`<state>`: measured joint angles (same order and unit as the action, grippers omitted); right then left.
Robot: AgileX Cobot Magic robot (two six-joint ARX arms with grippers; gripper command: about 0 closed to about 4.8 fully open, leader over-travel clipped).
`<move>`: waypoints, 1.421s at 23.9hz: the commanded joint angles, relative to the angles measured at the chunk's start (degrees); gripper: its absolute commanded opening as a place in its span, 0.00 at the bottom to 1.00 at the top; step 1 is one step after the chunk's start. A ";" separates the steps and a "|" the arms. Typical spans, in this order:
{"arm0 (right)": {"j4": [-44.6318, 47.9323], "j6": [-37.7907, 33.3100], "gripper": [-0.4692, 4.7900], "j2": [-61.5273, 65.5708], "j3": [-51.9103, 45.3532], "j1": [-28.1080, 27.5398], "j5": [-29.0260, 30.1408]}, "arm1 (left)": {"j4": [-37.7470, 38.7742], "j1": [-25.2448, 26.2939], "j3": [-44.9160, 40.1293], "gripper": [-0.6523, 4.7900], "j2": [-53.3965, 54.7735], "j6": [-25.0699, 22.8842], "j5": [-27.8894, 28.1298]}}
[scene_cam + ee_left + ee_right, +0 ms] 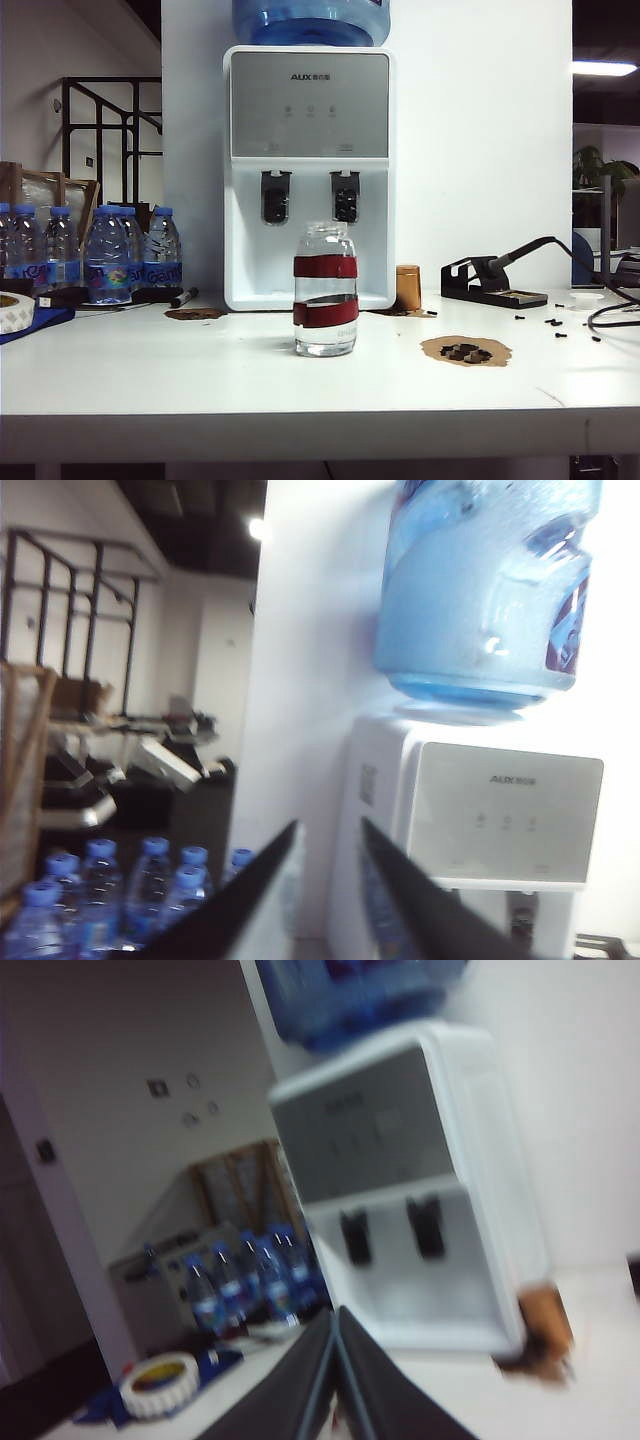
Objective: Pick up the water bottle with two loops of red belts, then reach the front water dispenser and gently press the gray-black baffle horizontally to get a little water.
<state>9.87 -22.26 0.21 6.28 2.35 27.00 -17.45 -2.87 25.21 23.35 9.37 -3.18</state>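
The water bottle (326,290), a clear wide-mouthed jar ringed by two dark red bands, is standing upright on the white desk (200,370), just in front of the water dispenser (309,110) and roughly level with the gap between its two dark taps (276,196); a little water is sitting in its base. Nothing is touching it, and neither arm is being seen in the exterior view. The left hand (330,830) is being held up in the air, well above the desk, with its two dark fingers (240,890) standing slightly apart and nothing between them; beyond it, the blue jug (485,590) on top of the dispenser is being framed, with a pack of blue-capped bottles (110,890) lower down. The right hand (335,1325) is being held above the desk as well, its fingers pressed together with nothing gripped, pointing toward the dispenser; this view is blurred. At the desk's left side, the same pack of blue-capped bottles is standing beside a roll of tape (15,312). A brown cup (408,287) is sitting just right of the dispenser, and a soldering iron stand (492,280) is placed farther right.
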 commanded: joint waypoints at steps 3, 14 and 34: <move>-10.16 9.03 0.08 9.42 16.74 0.04 6.95 | -13.49 0.04 6.69 0.61 20.94 1.68 -13.31; -20.31 20.83 0.76 45.55 45.13 0.04 21.46 | -45.27 -5.18 12.13 1.00 70.97 1.01 -35.34; -30.36 33.68 1.00 52.61 45.09 0.81 26.58 | -54.71 -17.49 18.64 1.00 92.72 -9.22 -34.40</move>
<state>-20.95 11.11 53.08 51.09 2.46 52.25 -73.65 -20.36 42.63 115.52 0.43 -39.05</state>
